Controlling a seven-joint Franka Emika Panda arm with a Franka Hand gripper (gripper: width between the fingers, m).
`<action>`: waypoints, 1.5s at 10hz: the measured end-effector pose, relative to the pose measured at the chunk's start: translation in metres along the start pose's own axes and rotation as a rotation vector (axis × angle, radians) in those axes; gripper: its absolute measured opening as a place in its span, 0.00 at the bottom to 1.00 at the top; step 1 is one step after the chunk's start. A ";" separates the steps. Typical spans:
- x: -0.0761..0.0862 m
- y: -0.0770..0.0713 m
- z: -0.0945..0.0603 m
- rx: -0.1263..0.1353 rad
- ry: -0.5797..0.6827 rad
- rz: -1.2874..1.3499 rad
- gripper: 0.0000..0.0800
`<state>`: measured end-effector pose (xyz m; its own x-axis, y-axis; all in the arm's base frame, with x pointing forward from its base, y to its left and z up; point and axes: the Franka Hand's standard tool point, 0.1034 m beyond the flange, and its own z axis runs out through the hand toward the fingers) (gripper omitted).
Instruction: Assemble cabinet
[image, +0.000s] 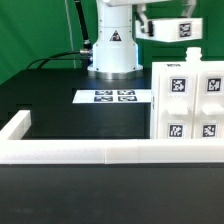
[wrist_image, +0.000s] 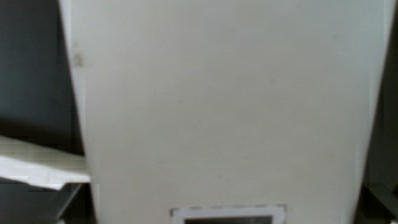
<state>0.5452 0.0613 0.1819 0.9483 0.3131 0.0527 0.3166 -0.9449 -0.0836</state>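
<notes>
The claw (image: 168, 32) hangs, it seems, just above the cabinet (image: 186, 100) on the worktop (image: 55, 105); it is partly spread.

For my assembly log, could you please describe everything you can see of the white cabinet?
The cabinet is a white, plastic-looking boxy body standing upright on the black table, at the exterior view's right, behind the white border rail. Its facing side carries several black-and-white square tags, split by a vertical seam. A small knob sticks up from its top. The tool hangs above it; contact cannot be judged.
</notes>
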 end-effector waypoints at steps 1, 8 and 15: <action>0.013 -0.005 0.002 0.003 0.009 0.001 0.70; 0.037 -0.011 0.014 0.015 0.010 -0.003 0.70; 0.042 -0.002 0.016 0.014 0.019 -0.062 0.70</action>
<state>0.5844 0.0781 0.1689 0.9264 0.3685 0.0774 0.3748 -0.9224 -0.0932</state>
